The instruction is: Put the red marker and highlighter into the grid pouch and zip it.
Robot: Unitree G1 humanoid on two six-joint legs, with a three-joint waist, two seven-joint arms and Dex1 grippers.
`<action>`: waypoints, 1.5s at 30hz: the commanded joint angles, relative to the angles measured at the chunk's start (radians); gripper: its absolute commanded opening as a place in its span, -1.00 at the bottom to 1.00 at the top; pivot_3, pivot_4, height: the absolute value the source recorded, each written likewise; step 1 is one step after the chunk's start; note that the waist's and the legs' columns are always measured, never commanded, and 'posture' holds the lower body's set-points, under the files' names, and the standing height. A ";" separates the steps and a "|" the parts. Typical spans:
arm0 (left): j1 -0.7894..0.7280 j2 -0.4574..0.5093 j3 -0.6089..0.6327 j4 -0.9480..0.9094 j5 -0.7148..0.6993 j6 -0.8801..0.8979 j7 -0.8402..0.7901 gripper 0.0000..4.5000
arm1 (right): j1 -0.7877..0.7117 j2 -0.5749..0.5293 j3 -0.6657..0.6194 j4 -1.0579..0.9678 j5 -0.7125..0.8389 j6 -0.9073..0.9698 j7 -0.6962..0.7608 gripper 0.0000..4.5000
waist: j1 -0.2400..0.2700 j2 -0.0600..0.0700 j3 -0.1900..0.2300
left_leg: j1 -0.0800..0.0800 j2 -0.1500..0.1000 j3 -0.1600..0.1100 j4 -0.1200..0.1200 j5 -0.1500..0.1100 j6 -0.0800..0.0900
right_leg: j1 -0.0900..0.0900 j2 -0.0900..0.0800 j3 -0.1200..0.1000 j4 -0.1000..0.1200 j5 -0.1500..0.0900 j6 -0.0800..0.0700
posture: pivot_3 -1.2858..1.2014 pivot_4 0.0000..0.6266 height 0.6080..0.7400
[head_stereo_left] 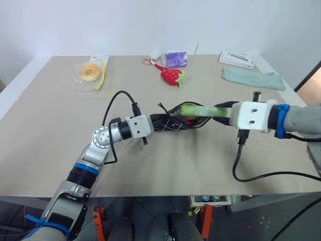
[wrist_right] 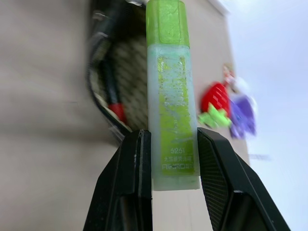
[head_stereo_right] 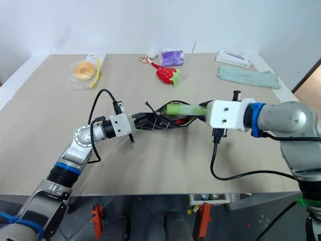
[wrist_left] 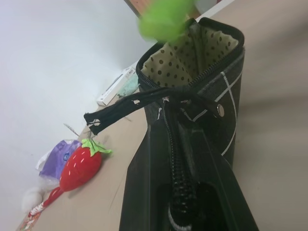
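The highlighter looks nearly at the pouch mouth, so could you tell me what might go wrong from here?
1. The highlighter sits between the right claw by its tail end alone, so it could pivot or slip.
2. Its cap could catch on the rim of the grid pouch, held up only by the left claw.
3. The red marker already inside could be nudged.

Mid-bench (head_stereo_left: 45, 150): black grid-lined fabric pouch (head_stereo_left: 173, 122), held off the surface by left gripper (head_stereo_left: 156, 123) clamped on its left end, mouth facing right. Pale green flat highlighter (head_stereo_left: 196, 109) pinched in right gripper (wrist_right: 174, 161), cap end just at the pouch mouth. Black marker w/ red end (wrist_right: 114, 107) inside the pouch. Behind, along far edge, left to right: bagged round bread bun, red plush strawberry (head_stereo_left: 171, 76), purple packet (head_stereo_left: 175, 59) behind it, white flat box (head_stereo_left: 236, 59), folded pale green cloth (head_stereo_left: 252, 78) far right.
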State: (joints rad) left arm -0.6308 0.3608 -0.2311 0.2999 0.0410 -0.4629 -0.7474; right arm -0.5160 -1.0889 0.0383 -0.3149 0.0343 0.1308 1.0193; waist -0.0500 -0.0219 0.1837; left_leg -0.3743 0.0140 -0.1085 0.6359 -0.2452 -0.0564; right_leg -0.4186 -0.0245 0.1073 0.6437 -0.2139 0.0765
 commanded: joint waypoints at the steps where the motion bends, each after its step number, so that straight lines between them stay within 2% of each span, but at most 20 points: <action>1: -0.014 0.000 0.005 -0.023 0.000 -0.015 0.006 -1.00 | -0.058 -0.009 0.027 0.051 -0.060 -0.066 0.020 -0.56 | 0.001 0.000 0.000 | 0.000 0.000 0.000 0.000 0.000 0.000 | 0.000 -0.001 0.000 0.000 0.000 0.000 | 0.03 -0.52 1.00; 9: -0.007 -0.006 -0.001 -0.044 -0.006 -0.009 0.001 -1.00 | -0.186 0.053 0.150 0.160 -0.186 -0.172 0.049 -0.56 | 0.001 0.001 0.000 | 0.000 0.000 0.000 0.000 0.000 0.000 | -0.001 -0.001 0.000 0.000 0.000 -0.001 | 0.03 -0.52 1.00; 16: -0.009 -0.011 -0.002 -0.042 -0.005 -0.005 0.003 -1.00 | -0.231 0.145 0.200 0.131 -0.219 -0.114 0.067 -0.56 | 0.002 0.001 0.000 | -0.001 0.000 0.000 0.000 0.000 0.000 | -0.001 -0.001 0.000 -0.001 0.000 -0.001 | 0.03 -0.52 1.00; 22: 0.002 -0.018 -0.001 -0.056 -0.005 0.004 0.011 -1.00 | -0.212 0.178 0.195 0.109 -0.248 -0.070 0.062 -0.56 | 0.002 0.001 0.000 | -0.001 -0.001 0.000 0.000 0.000 0.000 | -0.001 -0.001 0.000 -0.001 0.000 -0.001 | 0.03 -0.52 1.00; 29: 0.002 -0.027 0.001 -0.051 -0.003 0.008 0.012 -1.00 | -0.215 0.167 0.136 0.095 -0.192 -0.019 0.077 0.98 | 0.002 0.001 0.000 | -0.001 -0.001 0.000 0.000 0.000 0.000 | 0.000 -0.001 0.000 0.000 0.000 -0.001 | 0.03 -0.52 1.00; 34: 0.002 -0.030 0.002 -0.048 -0.004 0.009 0.015 -1.00 | -0.277 0.242 0.050 0.048 -0.031 0.150 0.063 0.98 | -0.001 0.001 0.000 | -0.001 -0.001 0.000 0.000 0.000 0.000 | 0.000 -0.001 0.000 0.000 0.000 -0.001 | 0.03 -0.52 1.00; 37: 0.006 -0.031 0.004 -0.051 -0.004 0.010 0.017 -1.00 | -0.294 0.322 0.000 -0.005 0.114 0.337 0.041 0.98 | 0.001 0.001 0.000 | 0.000 0.000 -0.001 0.000 0.000 0.000 | 0.000 0.000 -0.001 0.001 0.000 -0.002 | 0.03 -0.52 1.00; 41: 0.008 -0.032 0.004 -0.052 -0.004 0.012 0.019 -1.00 | -0.288 0.335 0.022 -0.032 0.141 0.419 0.026 0.98 | 0.002 0.001 0.000 | -0.001 0.000 -0.002 0.000 0.000 0.000 | 0.000 -0.001 -0.002 0.001 0.000 -0.002 | 0.03 -0.52 1.00; 45: 0.009 -0.032 0.003 -0.055 -0.003 0.016 0.022 -1.00 | -0.261 0.398 0.066 -0.036 0.175 0.480 -0.010 0.98 | 0.002 0.001 0.000 | -0.001 -0.001 -0.002 0.000 0.000 0.000 | 0.000 -0.001 -0.002 0.001 0.000 -0.002 | 0.03 -0.52 1.00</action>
State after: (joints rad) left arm -0.6181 0.3287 -0.2384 0.2836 0.0408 -0.4488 -0.7399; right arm -0.7768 -0.6965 0.0954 -0.3198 0.1895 0.5948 1.0220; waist -0.0481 -0.0212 0.1839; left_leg -0.3752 0.0136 -0.1105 0.6361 -0.2453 -0.0562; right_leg -0.4188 -0.0251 0.1052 0.6446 -0.2137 0.0745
